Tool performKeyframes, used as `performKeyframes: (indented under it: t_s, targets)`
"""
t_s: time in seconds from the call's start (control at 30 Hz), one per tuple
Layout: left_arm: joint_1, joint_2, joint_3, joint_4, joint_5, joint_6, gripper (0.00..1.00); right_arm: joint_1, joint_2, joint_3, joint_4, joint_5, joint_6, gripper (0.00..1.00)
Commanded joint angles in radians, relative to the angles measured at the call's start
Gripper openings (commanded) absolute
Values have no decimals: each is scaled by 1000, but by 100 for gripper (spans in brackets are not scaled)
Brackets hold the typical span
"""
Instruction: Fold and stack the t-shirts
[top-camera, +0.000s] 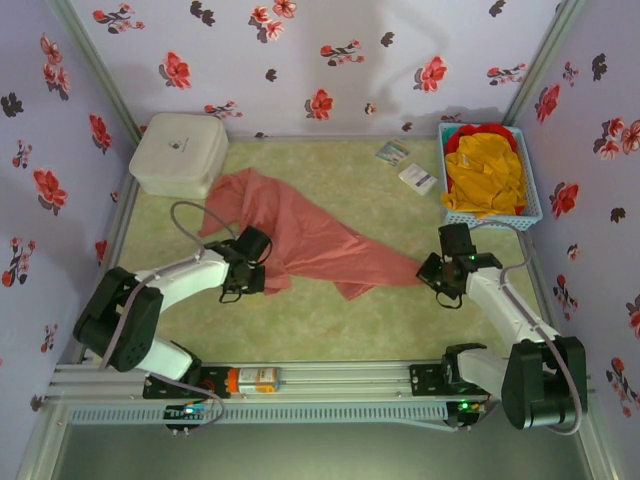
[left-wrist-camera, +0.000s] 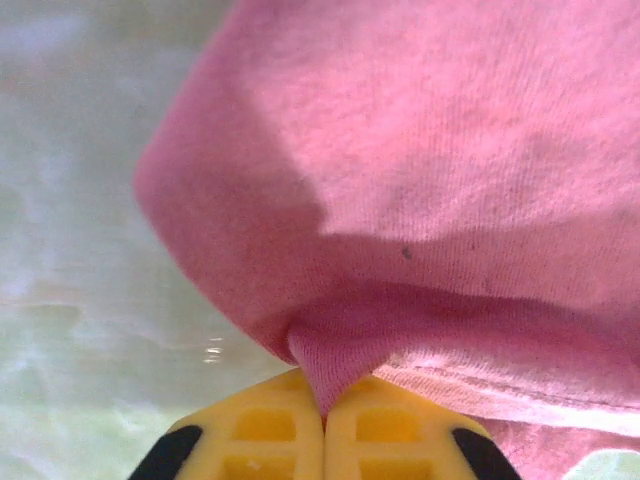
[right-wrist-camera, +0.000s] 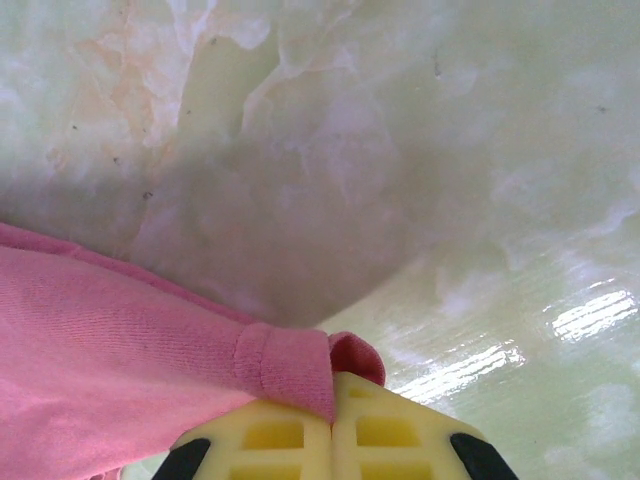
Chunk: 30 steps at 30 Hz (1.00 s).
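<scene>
Losing the pink t-shirt (left-wrist-camera: 450, 150) past the top and right edges at the left wrist, and past the left edge at the right wrist. Cropping the left end effector (left-wrist-camera: 323, 405) and the right end effector (right-wrist-camera: 332, 400) at the bottom edges, each swallowing a pinched fold. Burying most of the red t-shirt (top-camera: 497, 131) under the mustard t-shirt (top-camera: 485, 175). Leaving a small flat item (top-camera: 417, 177) and its neighbour (top-camera: 393, 152) too tiny for identifying.

The pink t-shirt (top-camera: 310, 235), a dusty salmon colour, lies rumpled and unfolded on the table (top-camera: 330, 320). It stretches diagonally from far left to near right, tapering to a point at its right end. A crumpled mustard-yellow t-shirt (top-camera: 485, 175) lies heaped over a red t-shirt (top-camera: 500, 134) in a blue basket (top-camera: 490, 221) at the far right.
</scene>
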Motion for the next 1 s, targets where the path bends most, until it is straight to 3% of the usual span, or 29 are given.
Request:
performKeyframes:
  t_s: [0.0, 0.2, 0.37, 0.6, 0.77, 0.97]
  targets:
    - [35, -58, 41, -63, -5, 37, 1, -16, -9, 58, -6, 5, -22, 0]
    - [59, -154, 184, -308, -99, 73, 0, -36, -18, 145, -54, -25, -45, 0]
    - [90, -210, 330, -566, -224, 72, 0, -31, -68, 158, -74, -231, -75, 0]
    - [206, -285, 455, -700, -242, 111, 1, 48, -198, 204, -174, -277, -148, 0]
    - [279, -273, 447, -741, -279, 146, 6, 83, -245, 190, -139, -297, -157, 0]
    - [286, -173, 459, -768, -294, 162, 12, 107, -225, 194, -112, -327, -170, 0]
